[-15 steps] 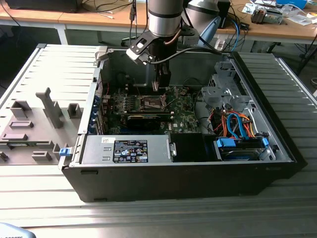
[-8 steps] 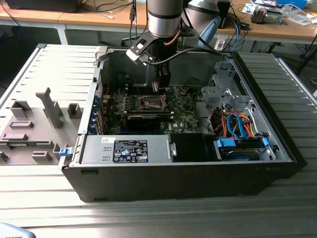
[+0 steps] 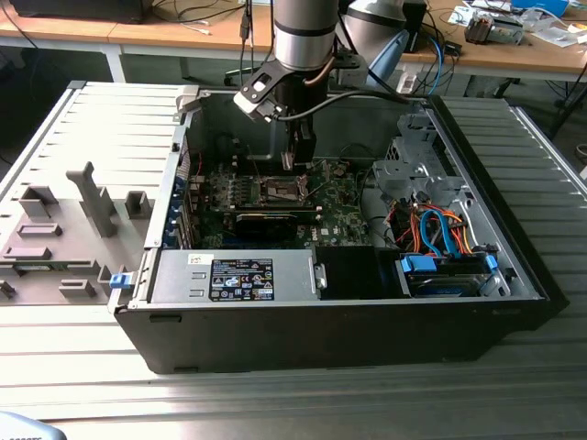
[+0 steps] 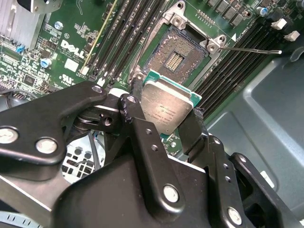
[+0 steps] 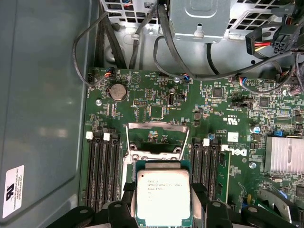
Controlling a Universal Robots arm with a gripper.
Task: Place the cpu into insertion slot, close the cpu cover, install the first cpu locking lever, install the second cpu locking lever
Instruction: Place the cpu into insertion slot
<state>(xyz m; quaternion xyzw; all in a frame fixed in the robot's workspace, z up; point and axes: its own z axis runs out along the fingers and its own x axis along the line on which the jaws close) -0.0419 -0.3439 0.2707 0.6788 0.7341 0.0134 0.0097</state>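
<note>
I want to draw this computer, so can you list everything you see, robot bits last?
table: one, grey metal.
blocks: several, grey, on the table, exterior view's left.
computer case: one, black, open, on the table.
cables: several, blue and orange, in the case, exterior view's right.
motherboard: one, green, inside the case.
insertion slot: one, dark, silvery rim, empty, on the motherboard.
cpu cover: one, silvery, swung open at the slot.
memory slots: several, black, both sides of the slot.
coin battery: one, silver, on the motherboard.
cpu: one, silvery-grey, held near the slot, not in it.
arm: one, silver and black, reaching into the case.
gripper: one, black, shut on the cpu.
</note>
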